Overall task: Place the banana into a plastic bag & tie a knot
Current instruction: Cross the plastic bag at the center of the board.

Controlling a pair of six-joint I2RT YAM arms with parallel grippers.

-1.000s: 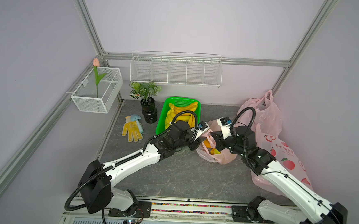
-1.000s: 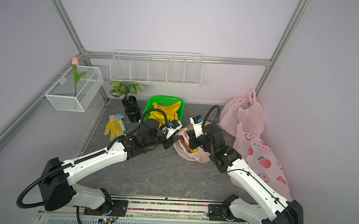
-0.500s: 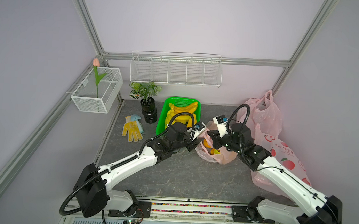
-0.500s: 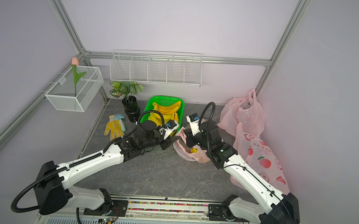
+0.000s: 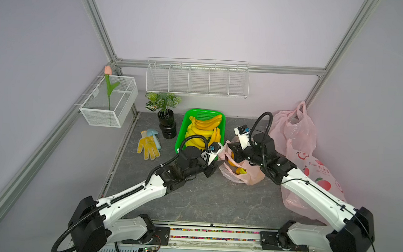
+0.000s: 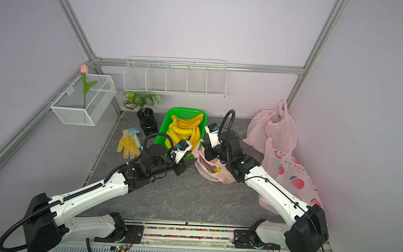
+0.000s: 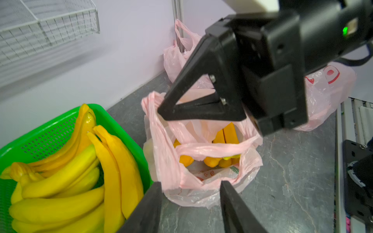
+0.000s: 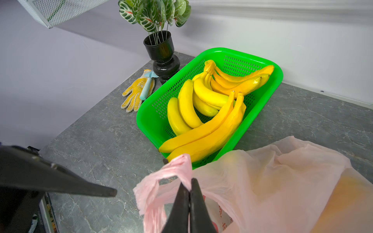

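Bag (image 7: pixel 166 159) just beside basket (image 8: pixel 150 115), pinched by right hand (image 8: pixel 189 186).

You've got a pale pink bag (image 5: pixel 252 179), orange-yellow bananas (image 7: pixel 228 133) inside. At its 11 o'clock: bright green perforated basket (image 5: pixel 180 135). Yellow dotted glove (image 5: pixel 147 147), glossy black pot (image 5: pixel 167 127), pale-veined green leaves (image 5: pixel 162 100), grey marbled table (image 5: pixel 203 198). At 3 o'clock: pink printed bag (image 5: pixel 320 169), red peaches.

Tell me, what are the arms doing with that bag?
Right gripper shut on plastic bag handle. Left gripper open at bag rim. Bananas inside, no knot. Green basket close beside.
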